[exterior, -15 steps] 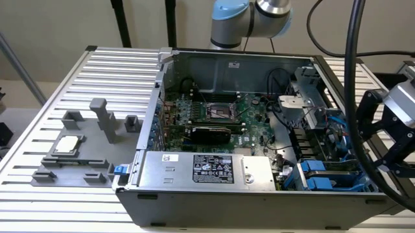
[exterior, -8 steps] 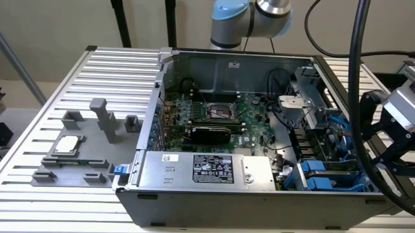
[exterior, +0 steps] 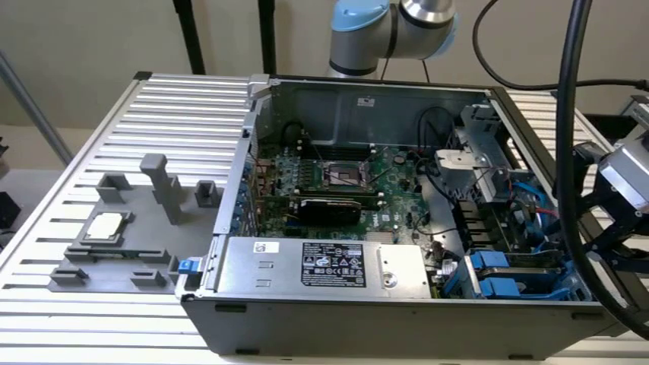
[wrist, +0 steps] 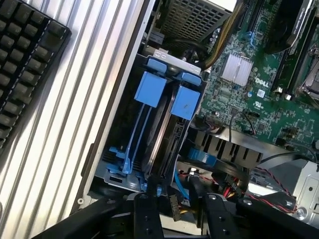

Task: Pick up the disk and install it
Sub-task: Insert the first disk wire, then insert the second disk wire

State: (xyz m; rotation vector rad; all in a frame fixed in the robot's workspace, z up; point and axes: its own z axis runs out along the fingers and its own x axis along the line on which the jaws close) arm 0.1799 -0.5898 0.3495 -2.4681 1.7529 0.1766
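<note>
**Operator:** What is sitting in what?

**Spotter:** Your open computer case (exterior: pixel 335 323) stands on the ribbed tabletop (exterior: pixel 182 99) and takes up the middle and right of the exterior frame. Inside it you have the motherboard (exterior: pixel 345 171) at centre and a labelled power supply (exterior: pixel 324 266) along the near wall. The drive bay (wrist: pixel 115 172) is in the lower right corner. At the left of that frame, a grey fixture (exterior: pixel 112 262) on the tabletop carries a small square CPU chip (exterior: pixel 106 226). In the wrist view, a black keyboard (wrist: pixel 25 64) lies outside the case wall.

**Operator:** And the bay itself?

**Spotter:** It has two slots, each ending in a blue tab. The disk (wrist: pixel 172 137) stands on edge in the slot nearer the motherboard, with its blue bracket around it. The slot nearer the case wall holds a blue caddy (wrist: pixel 137 124), and only dark space shows between its rails.

**Operator:** Where is my claw?

**Spotter:** Your claw (wrist: pixel 179 216) is over the end of the bay away from the blue tabs, near the disk but apart from it. Its two black fingers (wrist: pixel 147 216) are spread, with nothing pinched between them.
</note>
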